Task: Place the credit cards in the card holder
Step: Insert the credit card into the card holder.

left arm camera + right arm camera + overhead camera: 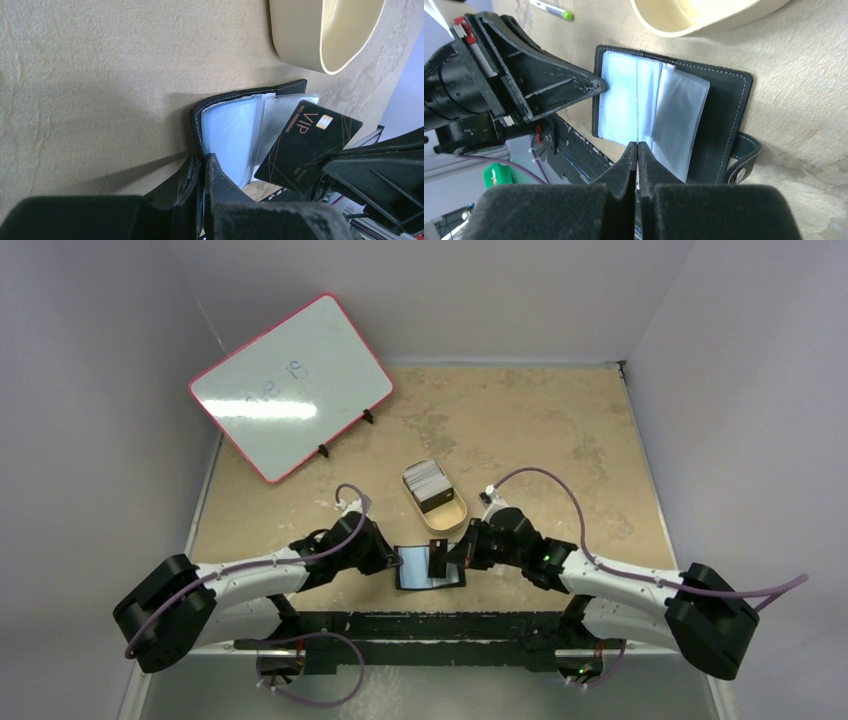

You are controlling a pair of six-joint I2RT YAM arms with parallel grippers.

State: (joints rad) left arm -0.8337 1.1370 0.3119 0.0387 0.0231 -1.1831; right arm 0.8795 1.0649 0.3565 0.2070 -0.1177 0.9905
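Right hand point(637, 146) pinches one black card point(305, 145) over the one open card holder point(724, 110); left hand point(202, 159) pinches its edge.

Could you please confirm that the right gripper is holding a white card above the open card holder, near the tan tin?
Not quite. The card in the right gripper is black with gold VIP lettering, not white, as the left wrist view shows. The rest stands: it is held above the open card holder, near the tan tin.

The card holder point(415, 572) lies just before the tin point(452, 514) (credit cards point(424, 477) inside it).
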